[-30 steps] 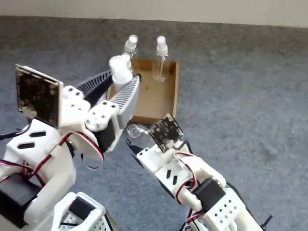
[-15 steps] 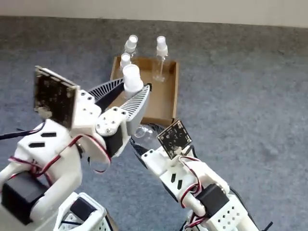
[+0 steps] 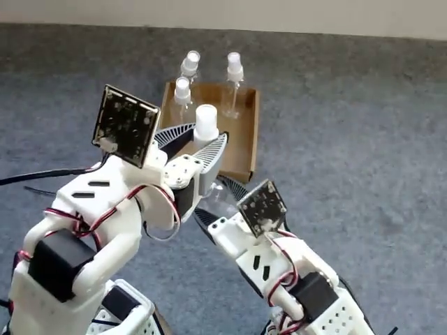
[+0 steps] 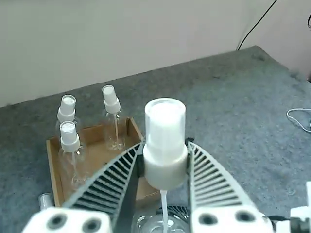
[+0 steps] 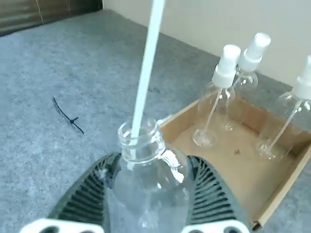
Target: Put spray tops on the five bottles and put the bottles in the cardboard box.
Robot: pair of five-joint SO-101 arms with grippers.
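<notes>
My left fingers (image 4: pixel 109 187) pinch the spray top (image 4: pixel 165 145), its tube in the neck of the bottle (image 5: pixel 146 179) my right fingers (image 5: pixel 82 199) clamp near the cardboard box (image 3: pixel 237 150); next I'd lower and seat it.

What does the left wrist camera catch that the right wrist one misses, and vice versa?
Left wrist view: the spray top's white head clamped in the left gripper, plus a cable. Right wrist view: the right gripper clamped on the clear bottle, plus a black tie. Shared: the top's tube, three capped bottles and the cardboard box.
</notes>
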